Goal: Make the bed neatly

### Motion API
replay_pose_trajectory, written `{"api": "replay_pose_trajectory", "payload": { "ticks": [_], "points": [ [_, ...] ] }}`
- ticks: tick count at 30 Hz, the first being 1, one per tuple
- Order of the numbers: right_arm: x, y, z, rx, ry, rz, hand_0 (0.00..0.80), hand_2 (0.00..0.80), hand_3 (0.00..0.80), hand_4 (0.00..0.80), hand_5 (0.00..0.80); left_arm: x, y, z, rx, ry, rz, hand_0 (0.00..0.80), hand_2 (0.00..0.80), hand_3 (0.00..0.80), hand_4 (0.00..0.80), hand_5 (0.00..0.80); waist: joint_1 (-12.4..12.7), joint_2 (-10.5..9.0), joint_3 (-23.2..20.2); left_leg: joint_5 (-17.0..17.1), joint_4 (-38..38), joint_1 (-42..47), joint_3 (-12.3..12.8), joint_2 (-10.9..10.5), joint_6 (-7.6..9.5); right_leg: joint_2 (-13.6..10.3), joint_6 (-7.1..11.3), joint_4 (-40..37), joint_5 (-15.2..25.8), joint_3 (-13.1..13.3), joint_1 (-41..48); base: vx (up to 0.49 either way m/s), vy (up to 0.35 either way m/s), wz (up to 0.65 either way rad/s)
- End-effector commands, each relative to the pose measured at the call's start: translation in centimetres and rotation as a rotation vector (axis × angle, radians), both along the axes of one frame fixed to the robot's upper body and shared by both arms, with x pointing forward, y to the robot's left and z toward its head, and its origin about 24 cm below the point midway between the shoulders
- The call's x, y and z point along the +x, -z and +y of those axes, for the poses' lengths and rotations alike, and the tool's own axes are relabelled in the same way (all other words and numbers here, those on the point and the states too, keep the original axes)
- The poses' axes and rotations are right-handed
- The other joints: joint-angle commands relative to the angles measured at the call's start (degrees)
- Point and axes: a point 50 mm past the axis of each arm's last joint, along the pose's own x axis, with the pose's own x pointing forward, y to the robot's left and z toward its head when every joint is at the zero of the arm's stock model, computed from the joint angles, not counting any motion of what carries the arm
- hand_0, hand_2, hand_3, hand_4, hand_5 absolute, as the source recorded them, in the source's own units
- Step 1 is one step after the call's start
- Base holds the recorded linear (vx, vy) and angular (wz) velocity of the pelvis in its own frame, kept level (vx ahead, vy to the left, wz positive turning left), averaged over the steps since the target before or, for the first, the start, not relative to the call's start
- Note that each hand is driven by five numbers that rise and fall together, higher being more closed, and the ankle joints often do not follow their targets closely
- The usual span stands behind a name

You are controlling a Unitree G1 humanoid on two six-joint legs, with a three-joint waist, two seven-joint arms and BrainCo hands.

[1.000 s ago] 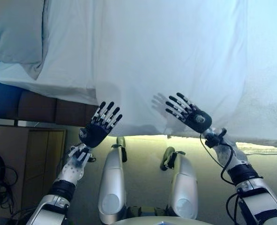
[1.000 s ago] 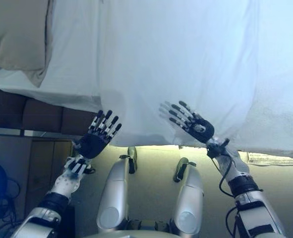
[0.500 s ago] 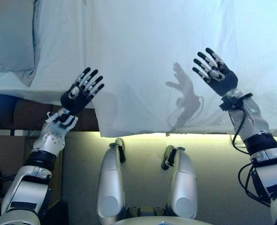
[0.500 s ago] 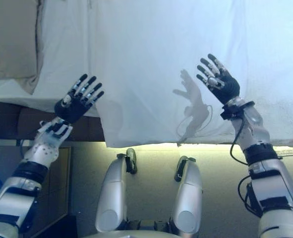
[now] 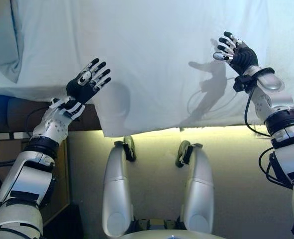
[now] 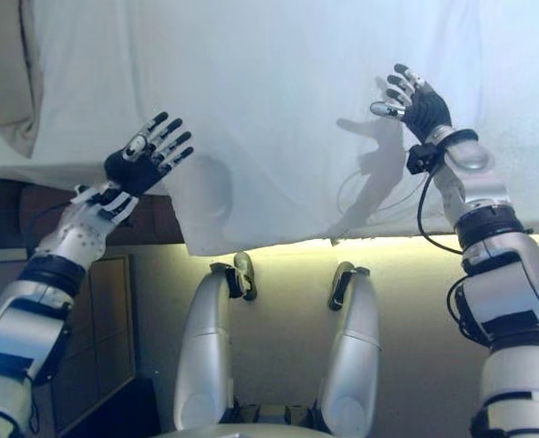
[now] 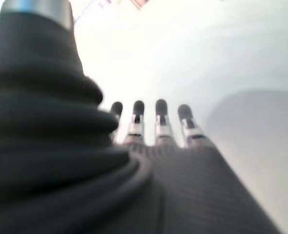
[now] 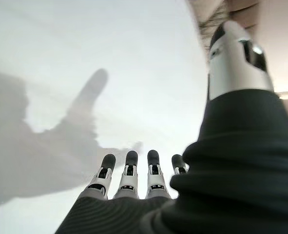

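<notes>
A white sheet [image 5: 156,55] covers the bed and hangs over its near edge. A pillow [image 5: 0,40] lies at the far left. My left hand [image 5: 86,83] is open, fingers straight, held above the sheet's left part near its hanging corner. My right hand [image 5: 238,51] is open, fingers spread, held above the sheet at the right; its shadow falls on the cloth. In the left wrist view my fingers [image 7: 159,122] point at bare white sheet [image 7: 221,58]. In the right wrist view my fingers [image 8: 129,170] hover over the sheet [image 8: 85,58]. Neither hand holds cloth.
The dark bed base [image 5: 17,114] shows under the sheet at the left. A wooden cabinet [image 5: 7,159] stands low at the left. The floor [image 5: 236,174] runs along the bed's near edge.
Both hands have come down and reached farther over the bed, and have moved apart. The view has shifted, so the pillow sits nearer the left edge.
</notes>
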Motion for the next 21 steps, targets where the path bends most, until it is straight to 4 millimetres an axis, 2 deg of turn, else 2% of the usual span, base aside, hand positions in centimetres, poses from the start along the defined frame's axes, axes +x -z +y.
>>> {"api": "replay_pose_trajectory", "payload": {
  "ticks": [1,5,12,21],
  "points": [
    [0.4,-4.0,0.3,-0.085,0.027,-0.065,0.0,0.0,0.0,0.0,0.0,1.0,-3.2,-0.9,-0.059,0.026,-0.103,0.0,0.0,0.0,0.0,0.0,-0.3,1.88,-0.3,-3.3,-1.4,0.8,0.5,-0.2,0.23,0.0,0.45,-1.7,5.2,0.0,-2.8,-0.053,0.041,-0.11],
    [0.9,-3.8,0.4,-0.185,0.081,0.0,0.0,0.0,0.0,0.0,0.0,1.6,-3.7,-1.8,-0.077,0.04,-0.092,0.0,0.0,0.0,0.0,0.0,-0.2,1.93,-0.3,-4.1,1.7,-3.5,-0.4,-0.4,0.3,-0.1,0.15,1.0,4.7,0.9,-7.1,-0.054,0.033,-0.12],
    [1.4,-3.9,1.0,-0.247,0.106,0.086,0.0,0.0,0.0,0.0,0.0,2.5,-3.8,-2.7,-0.089,-0.007,-0.034,0.0,0.0,0.0,0.0,0.0,0.2,1.5,-0.3,-4.8,6.2,-10.5,-1.7,-0.9,0.41,-0.5,-0.4,4.6,4.2,1.2,-13.6,-0.065,-0.009,-0.02],
    [1.5,-3.3,0.4,-0.299,0.162,0.221,0.0,0.0,0.0,0.0,0.0,3.0,-3.7,-1.7,-0.142,-0.128,0.047,0.0,0.0,0.0,0.0,0.0,0.7,1.49,-0.3,-3.9,7.6,-15.3,-2.4,-1.5,0.42,-0.4,-0.97,5.8,4.3,1.0,-17.8,-0.027,-0.012,-0.03]
  ]
}}
